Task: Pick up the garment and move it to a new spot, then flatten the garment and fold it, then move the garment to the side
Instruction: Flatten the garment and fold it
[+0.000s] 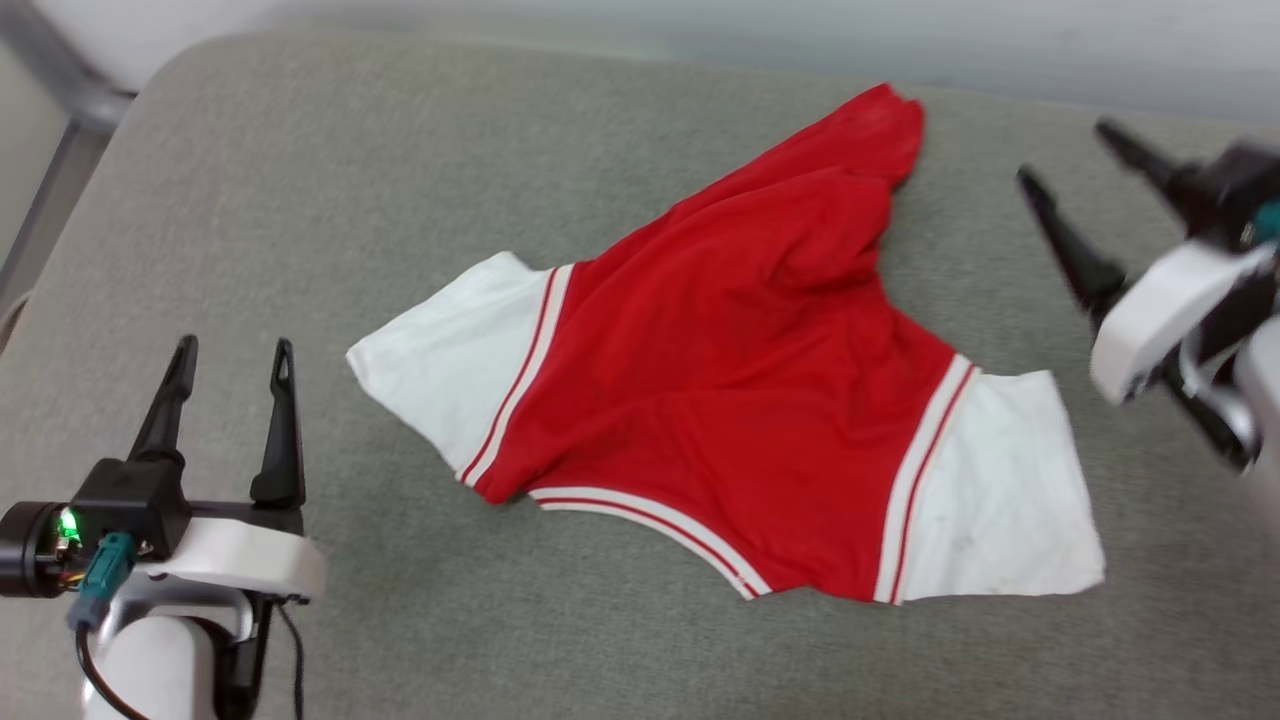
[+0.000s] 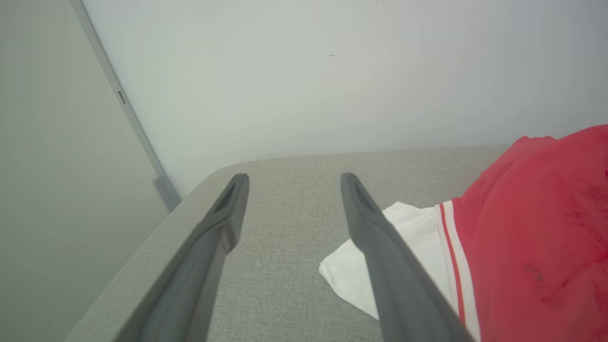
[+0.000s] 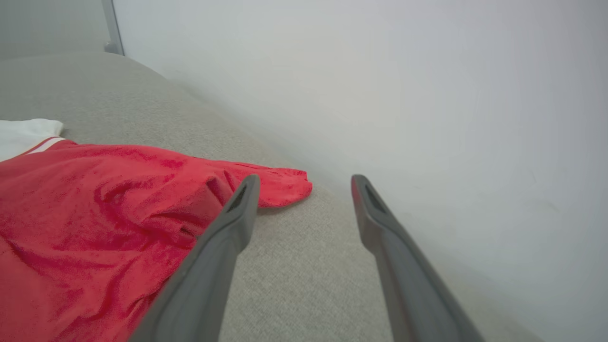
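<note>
**Garment spread on grey cushion, both hands free beside it**

Garment lies on the grey cushion, roughly mid-surface, partly flattened. Plain red side up. One white sleeve sticks out toward robot's left, the other white sleeve toward robot's right, each edged with red-and-white striped trim. Striped curved neckline sits at the garment's near edge. Red body is wrinkled and narrows into a bunched tip at the garment's far end, close to the pale wall.

Left hand is to the left of the garment, near its left sleeve but not touching, fingers apart, nothing between them. Left wrist view: left hand open over bare cushion, the garment off to one side, sleeve corner partly hidden behind one finger.

Right hand is to the right of the garment, level with its far bunched end, clear of the cloth, blurred, fingers spread and empty. Right wrist view: right hand open, with the garment lying beside and partly behind one finger; contact cannot be told there.

Grey metal post stands beyond the cushion's far left corner, well apart from the garment.
</note>
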You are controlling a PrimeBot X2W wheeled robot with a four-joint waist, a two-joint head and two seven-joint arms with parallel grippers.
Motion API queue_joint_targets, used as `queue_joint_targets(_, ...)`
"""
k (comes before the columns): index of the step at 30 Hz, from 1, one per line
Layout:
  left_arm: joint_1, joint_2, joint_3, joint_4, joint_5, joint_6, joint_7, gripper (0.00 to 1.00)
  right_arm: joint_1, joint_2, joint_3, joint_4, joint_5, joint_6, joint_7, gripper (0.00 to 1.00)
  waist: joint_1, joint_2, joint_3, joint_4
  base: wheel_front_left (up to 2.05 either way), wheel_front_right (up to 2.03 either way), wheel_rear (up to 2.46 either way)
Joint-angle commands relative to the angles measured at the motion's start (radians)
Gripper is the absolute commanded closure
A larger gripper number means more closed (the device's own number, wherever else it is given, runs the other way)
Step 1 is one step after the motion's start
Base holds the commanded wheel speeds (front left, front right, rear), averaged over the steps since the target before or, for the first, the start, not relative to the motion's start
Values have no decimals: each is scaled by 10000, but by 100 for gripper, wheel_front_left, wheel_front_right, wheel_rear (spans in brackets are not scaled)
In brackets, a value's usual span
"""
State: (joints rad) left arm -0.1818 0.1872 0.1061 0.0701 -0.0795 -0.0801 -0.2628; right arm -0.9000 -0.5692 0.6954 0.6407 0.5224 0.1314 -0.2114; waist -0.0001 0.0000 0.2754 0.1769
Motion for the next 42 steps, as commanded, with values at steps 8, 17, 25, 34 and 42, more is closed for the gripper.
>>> queue_joint_targets(8,-635,1380,-447,575,-581,-427,1819,0,3958,1029,-3082,-2570,-2194,-15,58,0,1,0,-870,-979,0,0,0)
queue_joint_targets(17,-1618,3241,-1725,499,-3508,-490,6009,0,7179,2152,-5314,-5869,-3702,-15,1338,0,1,0,-885,-1429,0,0,0)
queue_joint_targets(25,-2344,4932,-3071,749,-5364,-494,9317,0,7833,2482,-5709,-7075,-3917,-15,1969,0,1,0,-435,-1785,0,0,0)
queue_joint_targets(34,-3037,5519,-4038,2002,-5917,-494,9851,0,7549,2506,-5731,-7432,-3976,-15,2045,0,1,0,342,-2175,0,0,0)
queue_joint_targets(42,-3311,5325,-4651,3488,-6817,-494,9929,0,7287,2411,-5729,-7372,-3989,-15,1954,0,1,0,901,-2353,0,0,0)
